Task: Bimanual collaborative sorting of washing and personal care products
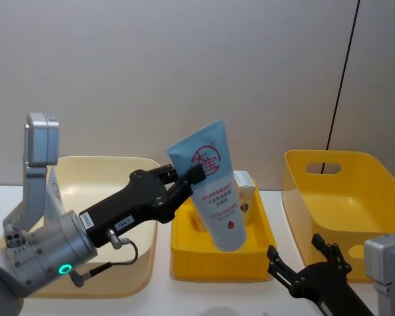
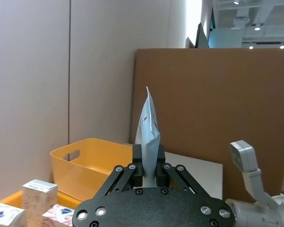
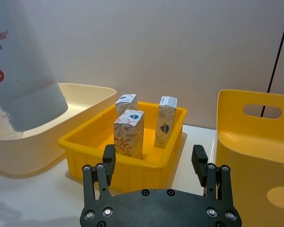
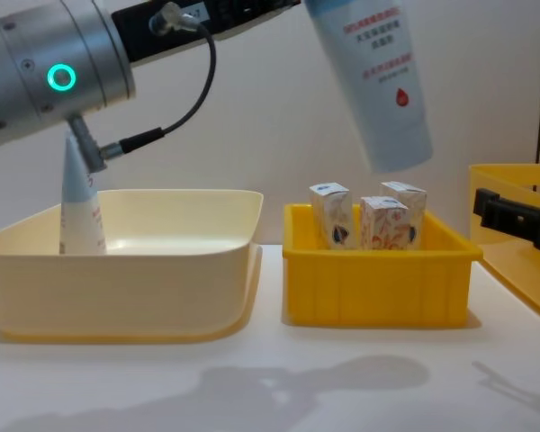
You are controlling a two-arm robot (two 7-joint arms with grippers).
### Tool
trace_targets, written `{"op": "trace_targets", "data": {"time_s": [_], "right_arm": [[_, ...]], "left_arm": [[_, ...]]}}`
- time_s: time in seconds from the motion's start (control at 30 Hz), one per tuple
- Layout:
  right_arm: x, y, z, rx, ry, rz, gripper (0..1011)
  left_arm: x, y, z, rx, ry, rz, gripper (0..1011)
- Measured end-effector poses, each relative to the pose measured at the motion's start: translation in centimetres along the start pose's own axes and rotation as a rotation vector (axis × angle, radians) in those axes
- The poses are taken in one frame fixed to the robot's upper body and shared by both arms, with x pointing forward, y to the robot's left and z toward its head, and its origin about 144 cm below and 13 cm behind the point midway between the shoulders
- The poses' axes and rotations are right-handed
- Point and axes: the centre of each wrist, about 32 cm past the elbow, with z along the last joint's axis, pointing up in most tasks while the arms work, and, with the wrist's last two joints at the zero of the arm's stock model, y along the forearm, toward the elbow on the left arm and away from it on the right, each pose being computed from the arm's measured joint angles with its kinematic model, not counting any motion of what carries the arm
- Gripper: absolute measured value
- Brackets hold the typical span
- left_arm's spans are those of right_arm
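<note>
My left gripper (image 1: 189,178) is shut on a pale blue-white squeeze tube (image 1: 214,191) with red text, held in the air cap-down over the small yellow tray (image 1: 184,253). In the left wrist view the tube (image 2: 149,125) stands up between the fingers (image 2: 137,163). Three white cartons (image 3: 129,135) (image 3: 164,120) (image 3: 125,104) stand upright in that tray. A second tube (image 4: 76,202) leans inside the cream bin (image 4: 117,270). My right gripper (image 1: 295,255) is open and holds nothing, low in front between the tray and the large yellow bin (image 1: 336,197).
The cream bin (image 1: 105,164) sits at the left, the small tray (image 4: 378,279) in the middle and the large handled yellow bin (image 3: 255,137) at the right, all on a white table. A wall rises close behind them.
</note>
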Motion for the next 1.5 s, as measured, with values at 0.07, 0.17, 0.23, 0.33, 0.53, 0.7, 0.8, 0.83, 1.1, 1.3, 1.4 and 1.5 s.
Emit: {"op": "trace_targets", "data": {"time_s": [0.07, 0.17, 0.23, 0.33, 0.53, 0.7, 0.8, 0.83, 1.1, 1.3, 1.4, 1.5], "right_arm": [[0.0, 0.0, 0.0, 0.000, 0.000, 0.000, 1001], [0.0, 0.0, 0.0, 0.000, 0.000, 0.000, 1001], [0.0, 0.0, 0.0, 0.000, 0.000, 0.000, 1001], [0.0, 0.0, 0.0, 0.000, 0.000, 0.000, 1001], [0.1, 0.0, 0.0, -0.009, -0.006, 0.002, 1001], [0.5, -0.1, 0.3, -0.030, -0.014, 0.023, 1001], [0.7, -0.2, 0.5, -0.038, -0.016, 0.037, 1001], [1.0, -0.3, 0.7, -0.045, -0.016, 0.051, 1001], [2.3, -1.2, 1.5, -0.086, -0.006, 0.143, 1001], [3.4, -1.8, 2.3, -0.102, 0.002, 0.212, 1001], [4.1, -2.2, 2.8, -0.110, 0.015, 0.257, 1001], [4.8, -2.5, 3.4, -0.112, 0.029, 0.303, 1001]], "left_arm": [[-0.1, -0.1, 0.0, 0.000, 0.005, -0.005, 146], [-0.4, -0.2, -0.1, -0.004, 0.017, -0.016, 145], [-0.5, -0.3, -0.1, -0.006, 0.020, -0.019, 145], [-0.6, -0.4, -0.1, -0.007, 0.026, -0.025, 146], [-0.9, -0.5, -0.2, -0.010, 0.034, -0.031, 145], [-1.0, -0.5, -0.2, -0.011, 0.038, -0.035, 146], [-1.0, -0.5, -0.2, -0.011, 0.040, -0.036, 146], [-1.0, -0.5, -0.2, -0.012, 0.040, -0.037, 146], [-1.1, -0.6, -0.2, -0.013, 0.043, -0.039, 145], [-1.2, -0.6, -0.2, -0.013, 0.045, -0.040, 145], [-1.2, -0.6, -0.2, -0.013, 0.045, -0.040, 146], [-1.2, -0.6, -0.2, -0.013, 0.045, -0.041, 146]]}}
